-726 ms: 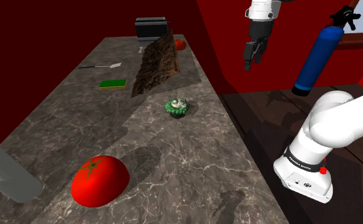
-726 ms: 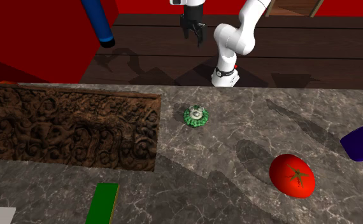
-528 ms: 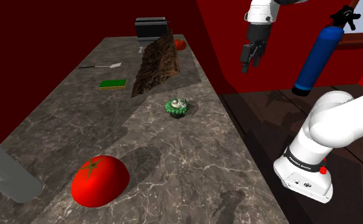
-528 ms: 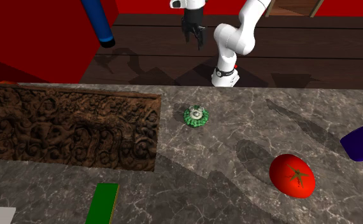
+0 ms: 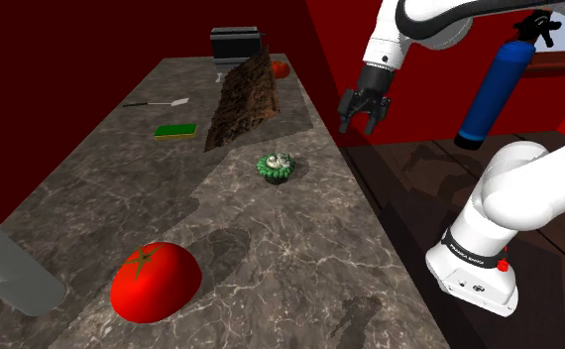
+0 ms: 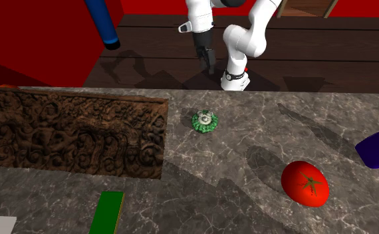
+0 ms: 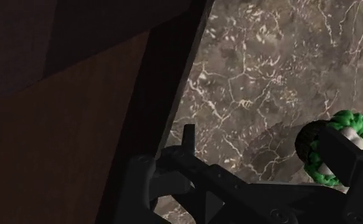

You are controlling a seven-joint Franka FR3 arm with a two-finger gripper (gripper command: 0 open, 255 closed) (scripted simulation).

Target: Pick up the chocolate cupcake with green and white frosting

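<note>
Cupcake [image 5: 276, 166], round with ruffled green frosting, on veined stone counter [image 5: 281, 263]; tool [image 5: 360, 123] spread.

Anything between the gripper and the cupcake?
Nothing in the way. In the shoulder view the open gripper hangs in the air near the counter edge, and only bare marbled countertop lies between it and the cupcake.

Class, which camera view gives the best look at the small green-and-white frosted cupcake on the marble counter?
The shoulder view: the dark-based cupcake with green and white frosting sits whole, side-on, showing base and frosting. The second exterior view shows mostly its top; the wrist view has it partly hidden.
</note>
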